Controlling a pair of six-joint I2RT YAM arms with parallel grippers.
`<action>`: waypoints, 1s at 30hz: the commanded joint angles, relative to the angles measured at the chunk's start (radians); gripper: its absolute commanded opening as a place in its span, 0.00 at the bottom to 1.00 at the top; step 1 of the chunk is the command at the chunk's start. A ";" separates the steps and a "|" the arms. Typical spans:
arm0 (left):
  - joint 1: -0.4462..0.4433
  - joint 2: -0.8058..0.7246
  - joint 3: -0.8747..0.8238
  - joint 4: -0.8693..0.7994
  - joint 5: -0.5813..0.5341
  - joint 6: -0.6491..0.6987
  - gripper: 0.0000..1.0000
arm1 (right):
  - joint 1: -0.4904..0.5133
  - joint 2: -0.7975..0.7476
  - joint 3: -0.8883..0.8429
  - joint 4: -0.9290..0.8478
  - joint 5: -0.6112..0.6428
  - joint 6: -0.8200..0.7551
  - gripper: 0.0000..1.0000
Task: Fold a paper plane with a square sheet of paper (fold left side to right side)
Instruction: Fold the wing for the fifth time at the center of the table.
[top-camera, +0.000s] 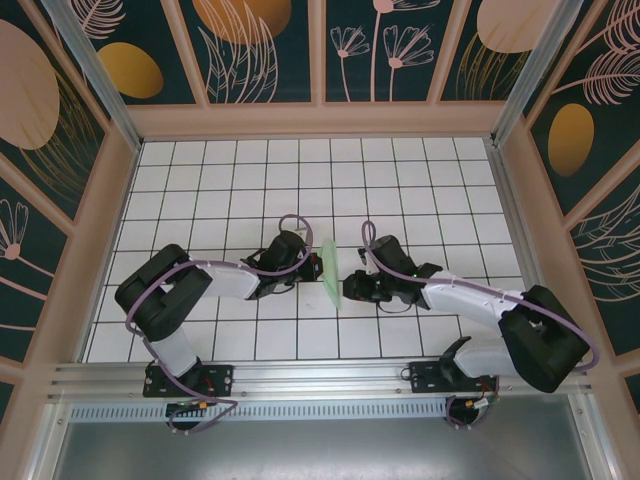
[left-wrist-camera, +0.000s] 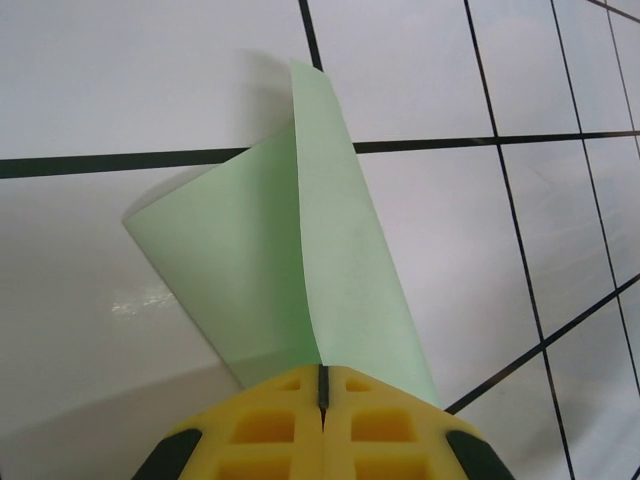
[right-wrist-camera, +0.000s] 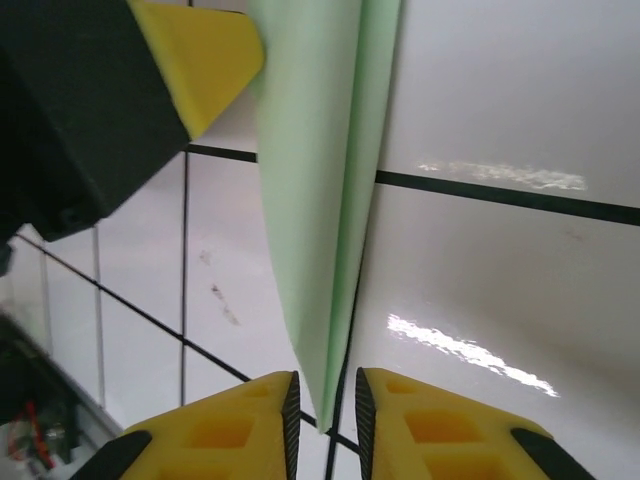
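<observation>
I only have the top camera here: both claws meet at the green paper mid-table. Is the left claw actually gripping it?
Observer: Yes. Its wrist camera shows the left claw with jaws pressed together on the sheet of paper, which curls upward from them.
Operator: And the other side?
Observer: The right claw is open by a narrow gap; the paper's lower tip sits in that gap, not visibly pinched.
</observation>
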 joint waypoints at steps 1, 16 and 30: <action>0.011 0.021 0.027 -0.018 0.008 0.038 0.00 | -0.039 -0.042 -0.059 0.193 -0.136 0.059 0.25; 0.020 0.071 0.050 -0.021 0.011 0.058 0.00 | -0.110 -0.005 -0.171 0.497 -0.323 0.139 0.24; 0.026 0.082 0.055 -0.013 0.013 0.057 0.00 | -0.114 0.158 -0.181 0.689 -0.381 0.198 0.23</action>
